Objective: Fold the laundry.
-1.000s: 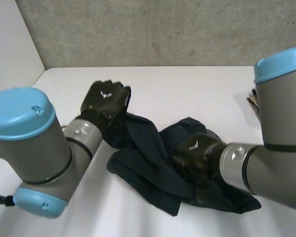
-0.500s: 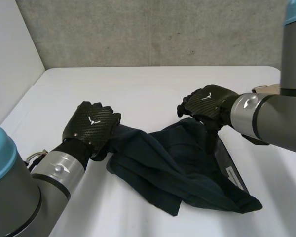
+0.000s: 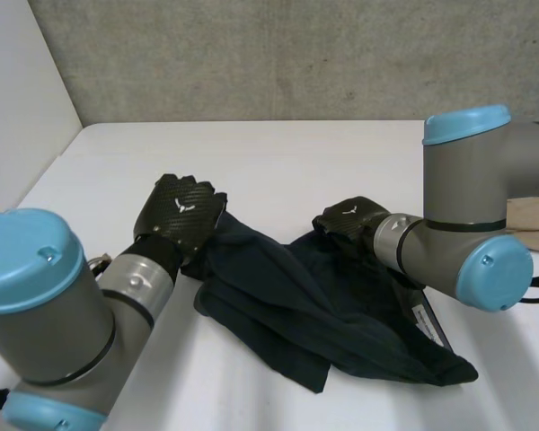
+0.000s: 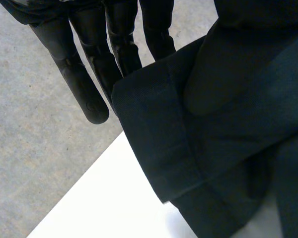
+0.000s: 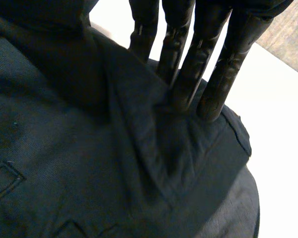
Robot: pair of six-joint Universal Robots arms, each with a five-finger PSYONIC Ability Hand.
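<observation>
Both hands are on the dark garment (image 3: pixel 314 310), which lies bunched on the white tabletop (image 3: pixel 278 157) between and beyond them. The left hand (image 3: pixel 180 211) has a hemmed corner (image 4: pixel 159 148) nipped between its straight fingers (image 4: pixel 92 84) and thumb. The right hand (image 3: pixel 349 218) pinches a raised ridge of cloth (image 5: pixel 149 144) between its fingers (image 5: pixel 188 74) and thumb at the garment's far edge. The long axis looks to run from the left fingers slantwise to the loose end well past the right fingers, and that end points at the near side of the tabletop. Now the danger: both holds look shallow, so a sharp pull apart could slip the hem out of the left fingers. The right fingers may also have gathered more than one layer, which would drag the heap along instead of spreading it flat.
</observation>
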